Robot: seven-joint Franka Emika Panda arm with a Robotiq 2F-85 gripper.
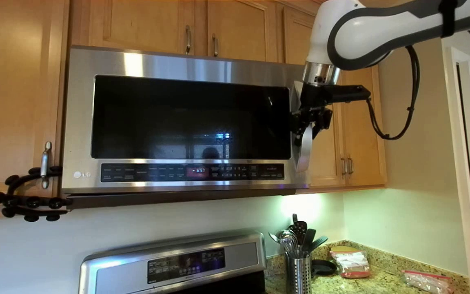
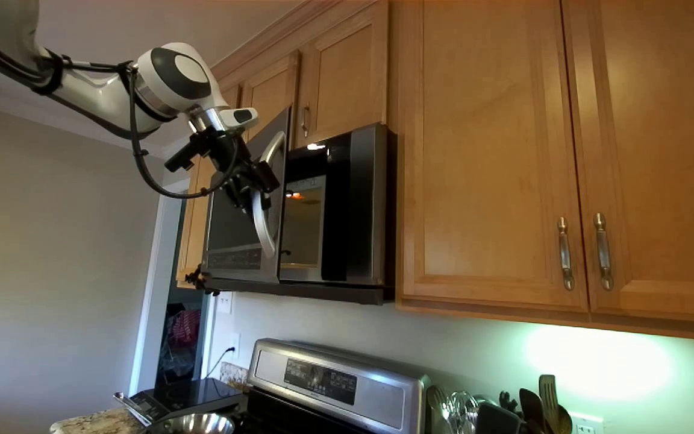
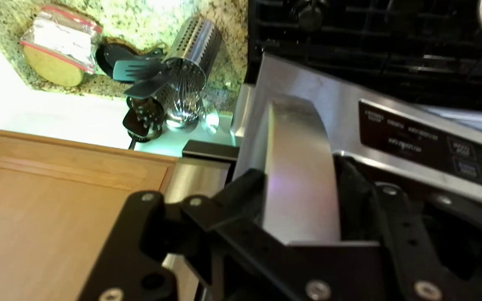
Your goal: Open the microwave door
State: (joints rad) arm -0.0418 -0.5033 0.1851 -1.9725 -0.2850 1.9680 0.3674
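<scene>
1. Above the stove (image 1: 241,257), among wooden cabinets (image 2: 485,150), hangs the microwave (image 2: 366,205). Its door (image 1: 190,118), steel-framed with a dark window, stands partly open; in an exterior view, the right edge is swung out toward the near side, baring part of the microwave behind it.
2. Along the right side of the door runs a curved metal handle (image 3: 299,138). The gripper (image 3: 302,179) straddles it, the two fingers (image 3: 245,190) opening on opposite sides of the handle.
3. The white arm (image 1: 365,36) enters at upper right in an exterior view, with the gripper directed downward.
4. To the right of the stove, a perforated metal holder (image 1: 299,275) carries kitchen utensils on the speckled counter (image 1: 382,281); plastic bags (image 1: 350,263) lie farther right.
5. Left of the microwave, a black jointed stand (image 1: 34,202) shows against a cabinet.
</scene>
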